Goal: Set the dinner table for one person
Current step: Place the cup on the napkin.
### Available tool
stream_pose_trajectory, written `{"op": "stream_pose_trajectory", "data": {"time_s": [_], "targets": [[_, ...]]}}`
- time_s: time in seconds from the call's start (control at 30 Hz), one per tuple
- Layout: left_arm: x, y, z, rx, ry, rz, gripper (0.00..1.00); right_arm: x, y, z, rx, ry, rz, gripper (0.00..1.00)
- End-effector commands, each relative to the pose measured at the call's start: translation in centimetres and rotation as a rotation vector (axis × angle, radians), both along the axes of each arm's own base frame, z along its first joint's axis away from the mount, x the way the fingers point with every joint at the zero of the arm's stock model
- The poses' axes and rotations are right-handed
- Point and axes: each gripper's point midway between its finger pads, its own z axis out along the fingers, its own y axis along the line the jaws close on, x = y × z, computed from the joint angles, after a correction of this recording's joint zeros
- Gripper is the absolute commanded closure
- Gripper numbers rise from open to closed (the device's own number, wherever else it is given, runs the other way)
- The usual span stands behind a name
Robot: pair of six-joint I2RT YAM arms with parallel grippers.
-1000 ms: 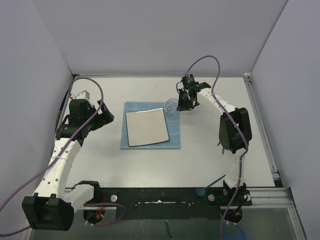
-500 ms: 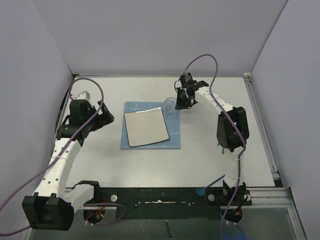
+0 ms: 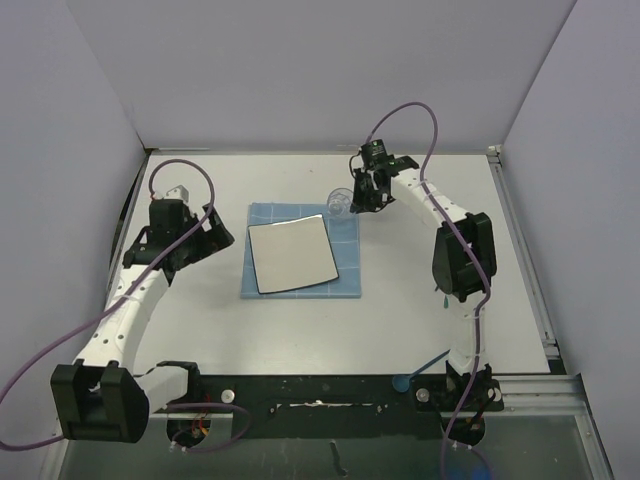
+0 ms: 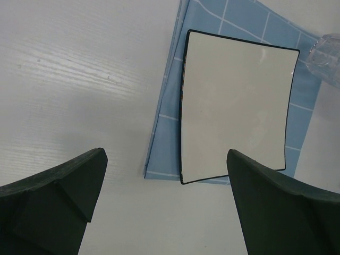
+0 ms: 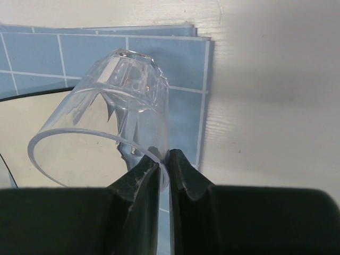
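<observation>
The dinner table (image 3: 420,290) is a white tabletop. On it lies a blue grid placemat (image 3: 348,285) with a square white dark-rimmed plate (image 3: 292,256) on top. My right gripper (image 3: 355,205) is shut on the rim of a clear glass (image 3: 339,202), held tilted above the placemat's back right corner. In the right wrist view the fingers (image 5: 163,159) pinch the wall of the glass (image 5: 106,106) over the placemat (image 5: 180,58). My left gripper (image 3: 222,238) hangs open and empty left of the placemat. Its wrist view shows the plate (image 4: 236,106) beyond the wide jaws (image 4: 165,153).
Grey walls close in the table on the left, back and right. A small white part sits on top of the left gripper. A blue item (image 3: 400,382) sits near the right arm's base at the front edge.
The right gripper has stayed shut on the glass rim and carried the glass slightly toward the back. The left arm has shifted a little to the right, still open.
</observation>
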Motion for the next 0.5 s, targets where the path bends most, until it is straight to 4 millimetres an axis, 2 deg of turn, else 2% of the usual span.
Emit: {"op": "stream_pose_trajectory", "data": {"time_s": [0.0,0.27,0.47], "targets": [[2.0,-0.8,0.8,-0.044,-0.067,-0.020,0.03,2.0,-0.6,2.7,0.029,-0.081,-0.016,1.00],[2.4,-0.8,0.7,-0.039,-0.057,-0.024,0.03,2.6,-2.7,2.3,0.030,-0.076,-0.052,1.00],[2.5,-0.7,0.6,-0.033,-0.053,-0.018,0.03,2.0,-2.9,0.8,0.027,-0.048,-0.053,1.00]]}}
